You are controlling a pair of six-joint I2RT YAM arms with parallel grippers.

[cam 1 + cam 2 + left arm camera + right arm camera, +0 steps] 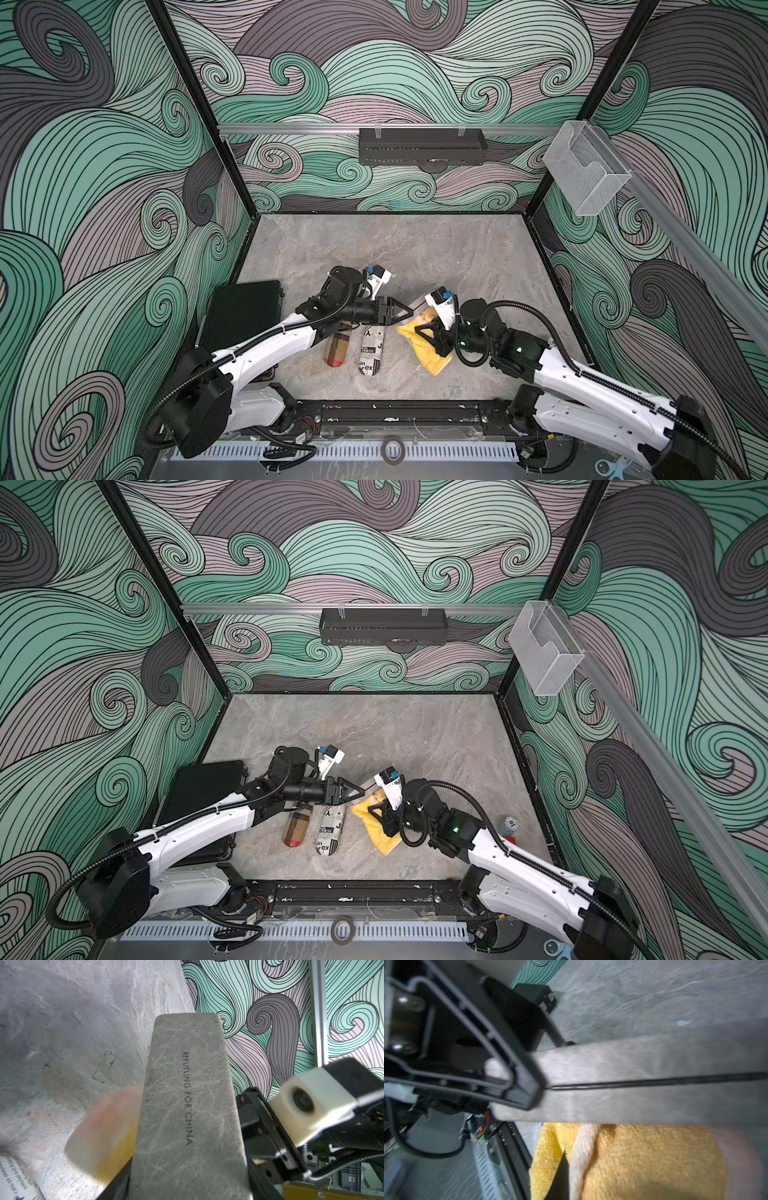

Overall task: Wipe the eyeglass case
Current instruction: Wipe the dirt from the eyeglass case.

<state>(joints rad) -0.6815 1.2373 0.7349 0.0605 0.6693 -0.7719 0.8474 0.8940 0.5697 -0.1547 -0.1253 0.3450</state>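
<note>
Teal and grey swirl-patterned walls (pixel 415 62) enclose a grey marbled floor (pixel 415 249).

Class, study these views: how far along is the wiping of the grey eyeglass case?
Done: the left tool grips the grey marbled eyeglass case aloft; the right tool is shut on the yellow terry cloth. In hand: the cloth lies against the case's side, apparently wiping. Left: finishing the wipe and setting both down; how much is cleaned cannot be seen.
</note>
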